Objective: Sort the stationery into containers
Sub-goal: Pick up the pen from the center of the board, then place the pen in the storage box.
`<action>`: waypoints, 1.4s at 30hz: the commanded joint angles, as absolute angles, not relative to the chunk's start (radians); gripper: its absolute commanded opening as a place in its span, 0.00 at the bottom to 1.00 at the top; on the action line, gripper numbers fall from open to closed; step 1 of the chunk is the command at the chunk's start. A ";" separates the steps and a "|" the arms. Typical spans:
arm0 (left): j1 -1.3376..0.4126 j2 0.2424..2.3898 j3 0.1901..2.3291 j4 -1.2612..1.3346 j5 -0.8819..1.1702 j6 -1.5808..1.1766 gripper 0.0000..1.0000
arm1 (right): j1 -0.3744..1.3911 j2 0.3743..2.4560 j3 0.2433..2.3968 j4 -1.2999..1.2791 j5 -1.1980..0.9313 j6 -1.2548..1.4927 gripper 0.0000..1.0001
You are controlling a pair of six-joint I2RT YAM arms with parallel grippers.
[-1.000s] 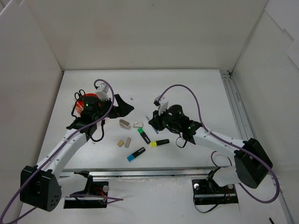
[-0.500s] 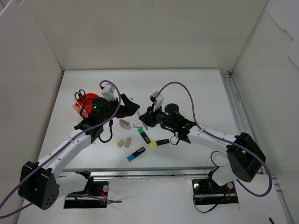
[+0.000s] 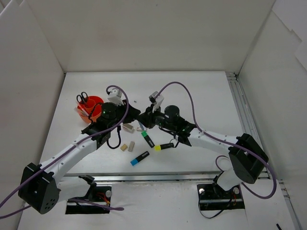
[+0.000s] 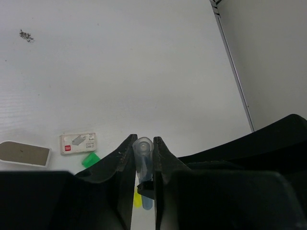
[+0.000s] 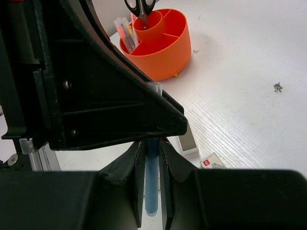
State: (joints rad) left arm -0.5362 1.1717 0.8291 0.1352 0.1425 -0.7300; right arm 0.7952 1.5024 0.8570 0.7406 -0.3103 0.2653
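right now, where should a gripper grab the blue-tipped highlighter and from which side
Probably mid-barrel on the blue-tipped highlighter, from straight above, jaws across its narrow width. It lies flat and diagonal on the table, apart from the beige erasers and yellow-tipped highlighter.

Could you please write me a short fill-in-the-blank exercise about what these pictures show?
1. The holder with the scissors standing in it is coloured ____.
2. The left fingers and the right fingers clamp the same pale blue ____.
3. The highlighter lowest in the top view has a ____ end.

Missing words: orange; pen; blue.
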 commanded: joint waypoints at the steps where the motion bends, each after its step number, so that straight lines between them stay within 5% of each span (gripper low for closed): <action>1: -0.538 1.157 0.881 0.164 0.104 -0.733 0.01 | 0.805 1.508 0.926 0.848 -0.256 0.271 0.00; 4: -0.538 1.144 0.884 0.153 0.095 -0.724 0.00 | 0.807 1.514 0.934 0.850 -0.265 0.279 0.09; 8: -0.538 1.111 0.896 0.111 0.013 -0.690 0.00 | 0.808 1.502 0.936 0.848 -0.291 0.276 0.68; 9: -0.528 1.098 0.900 0.089 -0.033 -0.654 0.00 | 0.805 1.500 0.931 0.847 -0.305 0.270 0.97; 15: -0.301 1.007 0.913 0.044 -0.098 -0.575 0.00 | 0.744 1.454 0.836 0.844 -0.469 0.265 0.98; 25: -0.020 1.035 0.931 0.133 -0.241 -0.405 0.00 | 0.638 1.303 0.626 0.809 -0.397 0.241 0.98; 42: 0.141 1.292 0.936 0.305 -0.233 -0.423 0.00 | 0.517 1.192 0.584 0.598 -0.299 0.176 0.98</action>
State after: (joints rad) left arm 0.1265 1.2949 0.8799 0.1978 -0.2356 -0.4076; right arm 0.5274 1.2465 0.5797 0.5926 -0.3458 0.2005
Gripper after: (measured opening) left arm 0.131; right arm 0.979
